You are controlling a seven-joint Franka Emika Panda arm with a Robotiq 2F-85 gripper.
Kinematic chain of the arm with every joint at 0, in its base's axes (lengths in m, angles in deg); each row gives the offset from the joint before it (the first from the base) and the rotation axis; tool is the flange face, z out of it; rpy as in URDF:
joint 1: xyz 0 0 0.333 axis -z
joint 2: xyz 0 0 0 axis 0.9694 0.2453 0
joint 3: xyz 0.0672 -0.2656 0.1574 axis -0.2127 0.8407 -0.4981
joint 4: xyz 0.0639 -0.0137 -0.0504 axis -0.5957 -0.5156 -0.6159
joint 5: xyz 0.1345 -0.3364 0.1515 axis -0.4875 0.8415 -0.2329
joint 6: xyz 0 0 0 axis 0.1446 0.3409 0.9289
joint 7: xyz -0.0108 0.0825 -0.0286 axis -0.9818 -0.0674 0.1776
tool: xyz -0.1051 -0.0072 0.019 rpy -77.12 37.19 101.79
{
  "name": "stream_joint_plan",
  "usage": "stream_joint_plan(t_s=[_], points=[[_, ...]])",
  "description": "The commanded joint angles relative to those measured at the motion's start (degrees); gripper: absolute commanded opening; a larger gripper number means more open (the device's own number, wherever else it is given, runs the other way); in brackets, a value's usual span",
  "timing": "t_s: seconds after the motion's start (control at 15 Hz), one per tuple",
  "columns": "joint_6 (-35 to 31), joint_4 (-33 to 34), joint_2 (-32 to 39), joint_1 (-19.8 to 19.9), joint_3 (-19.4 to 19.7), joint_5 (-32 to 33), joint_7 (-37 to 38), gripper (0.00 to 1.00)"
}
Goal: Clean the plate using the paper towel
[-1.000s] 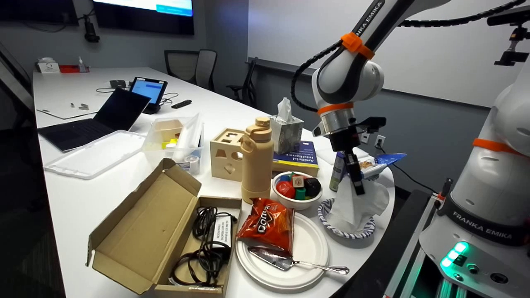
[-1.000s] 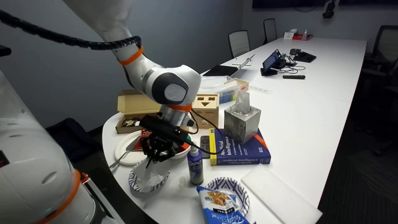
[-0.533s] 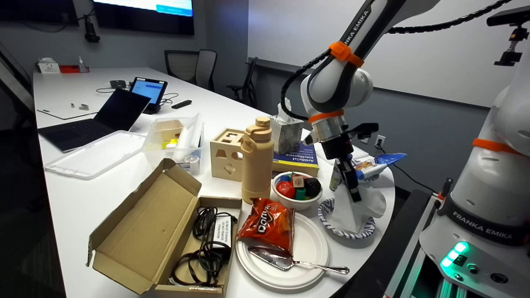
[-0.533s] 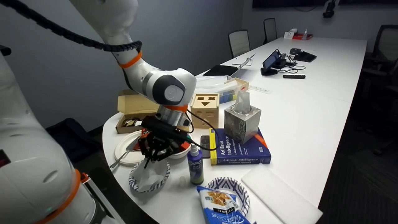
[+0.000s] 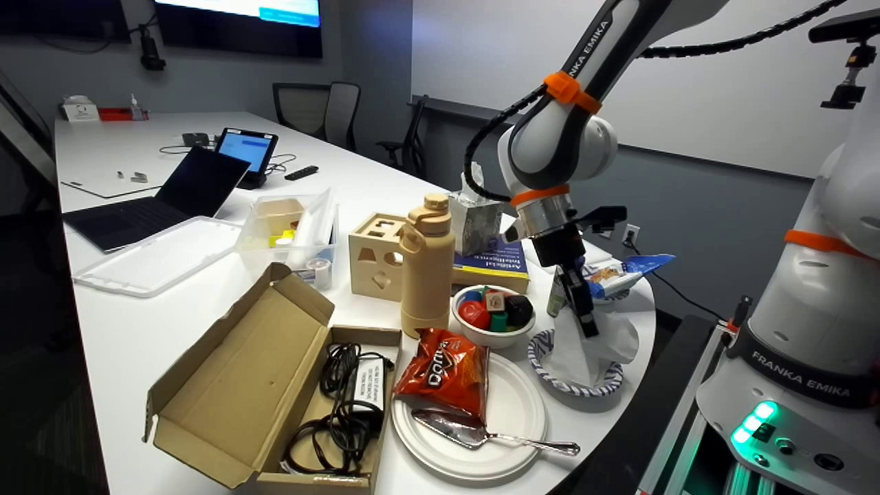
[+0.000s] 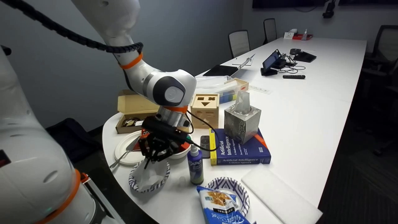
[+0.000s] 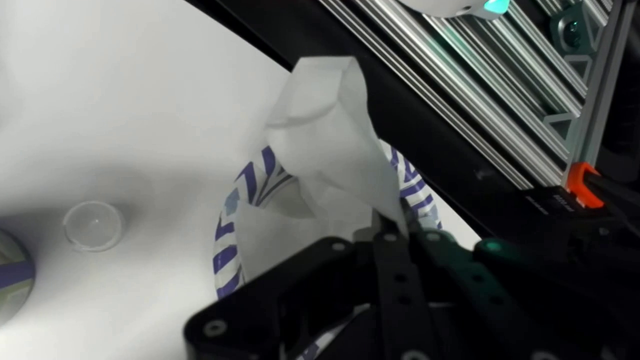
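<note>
Between tightly pinched fingertips point(image 5: 590, 326) was the paper towel point(image 7: 325, 145), its lower folds down inside the striped plate point(image 5: 584, 390)! Good wiping, by my reckoning, called for light downward pressure and short circles, lest that plate, so light by its look, skate away. Up from there, the gripper point(image 5: 588, 330) leaned, tips slanting back toward the robot's base point(image 5: 811, 419), the arm point(image 5: 564, 141) arching down from above.

The white table point(image 6: 311, 124) carries the striped plate point(image 5: 584, 391), carton point(image 5: 234, 378), tan bottle point(image 5: 427, 271), book point(image 6: 245, 151) and laptop point(image 5: 196, 179). Near the plate sits what seems a clear cap point(image 7: 94, 226).
</note>
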Motion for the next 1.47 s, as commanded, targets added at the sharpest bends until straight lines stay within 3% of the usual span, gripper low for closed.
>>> stream_joint_plan(t_s=[0.0,0.47,0.93,1.4], points=[[-3.54,-1.32,1.06,0.08,-1.07,-2.20,-1.38,0.00],[-8.31,-3.72,2.47,0.24,-2.82,-7.33,-3.89,0.00],[-8.81,-2.55,4.01,0.04,-4.82,-13.49,-8.53,0.00],[-17.23,-2.62,5.60,-0.47,-5.31,-10.44,-3.51,0.00]])
